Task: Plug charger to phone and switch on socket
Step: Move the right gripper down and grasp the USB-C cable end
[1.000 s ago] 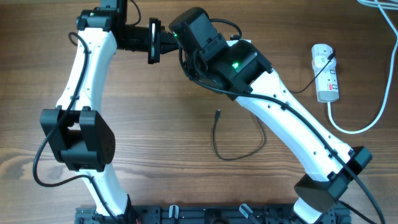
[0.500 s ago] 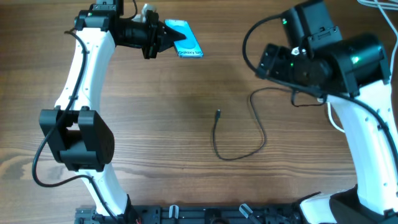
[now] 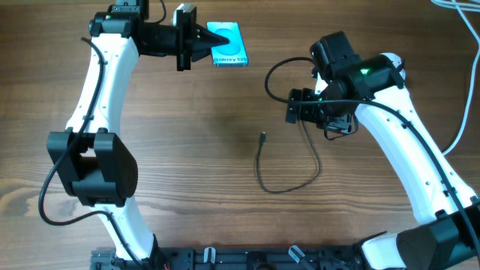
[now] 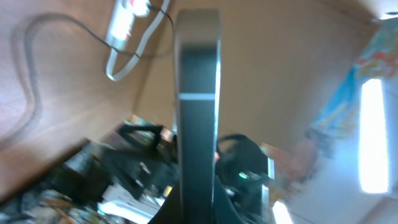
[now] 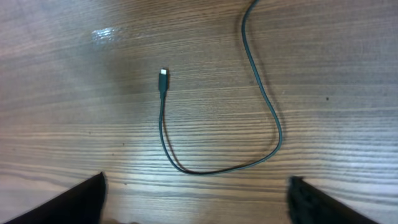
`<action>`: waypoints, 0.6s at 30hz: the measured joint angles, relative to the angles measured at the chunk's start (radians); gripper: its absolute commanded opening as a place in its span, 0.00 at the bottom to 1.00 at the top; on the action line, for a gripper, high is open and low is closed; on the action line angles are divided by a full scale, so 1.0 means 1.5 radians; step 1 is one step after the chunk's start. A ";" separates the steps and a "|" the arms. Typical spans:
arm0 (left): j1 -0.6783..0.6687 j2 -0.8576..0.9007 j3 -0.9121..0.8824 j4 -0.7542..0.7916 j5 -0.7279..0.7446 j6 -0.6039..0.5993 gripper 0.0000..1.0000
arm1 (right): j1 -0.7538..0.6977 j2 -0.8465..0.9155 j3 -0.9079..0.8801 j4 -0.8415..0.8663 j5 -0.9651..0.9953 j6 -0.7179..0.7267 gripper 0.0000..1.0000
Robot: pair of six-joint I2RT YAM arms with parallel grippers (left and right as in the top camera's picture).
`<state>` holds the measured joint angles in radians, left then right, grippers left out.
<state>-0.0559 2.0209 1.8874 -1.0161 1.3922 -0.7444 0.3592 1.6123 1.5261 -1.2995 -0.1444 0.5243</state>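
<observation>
The phone (image 3: pixel 229 44), cyan with a white strip, is at the back left with my left gripper (image 3: pixel 199 45) shut on its left end. The left wrist view shows the phone (image 4: pixel 198 93) edge-on as a dark bar standing up from that gripper (image 4: pixel 198 200). The charger, a thin black cable (image 3: pixel 289 187), loops on the wood, and its plug tip (image 3: pixel 263 136) lies free. My right gripper (image 3: pixel 312 115) hovers right of the tip, open and holding nothing. Its wrist view shows the tip (image 5: pixel 162 74) ahead of the gripper (image 5: pixel 199 211). The socket (image 4: pixel 122 20) appears in the left wrist view, and its end peeks out from behind my right arm in the overhead view.
A thick white mains cable (image 3: pixel 468 112) runs along the table's right edge. My right arm (image 3: pixel 390 127) crosses the right half of the table and hides most of the socket from above. The left arm (image 3: pixel 101 90) stands along the left side.
My right arm swung away from the phone to the right, then came back over the cable loop, its jaws opening on the way. The left gripper kept the phone and turned it slightly.
</observation>
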 measured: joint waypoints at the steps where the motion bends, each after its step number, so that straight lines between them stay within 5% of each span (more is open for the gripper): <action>1: 0.000 0.000 0.000 0.000 0.026 -0.026 0.04 | 0.000 0.000 -0.003 0.002 0.000 0.005 0.72; 2: 0.000 0.000 0.000 0.000 0.041 -0.052 0.04 | 0.000 0.000 -0.017 0.014 -0.001 0.001 0.53; 6: 0.000 0.000 0.000 0.041 0.031 -0.061 0.04 | 0.007 0.000 -0.095 0.083 -0.034 0.002 0.67; 9: 0.000 0.000 0.001 0.035 -0.073 0.005 0.04 | 0.050 0.000 -0.150 0.145 -0.043 0.045 0.69; 14: 0.009 -0.001 0.002 -0.092 -0.485 0.057 0.04 | 0.145 0.013 -0.208 0.244 -0.007 0.136 0.64; 18: 0.035 -0.001 0.002 -0.163 -0.707 0.065 0.04 | 0.160 0.089 -0.209 0.287 0.026 0.159 0.55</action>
<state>-0.0032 2.0190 1.8900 -1.2598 0.3317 -0.6472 0.5999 1.7454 1.2121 -0.8684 -0.1051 0.7631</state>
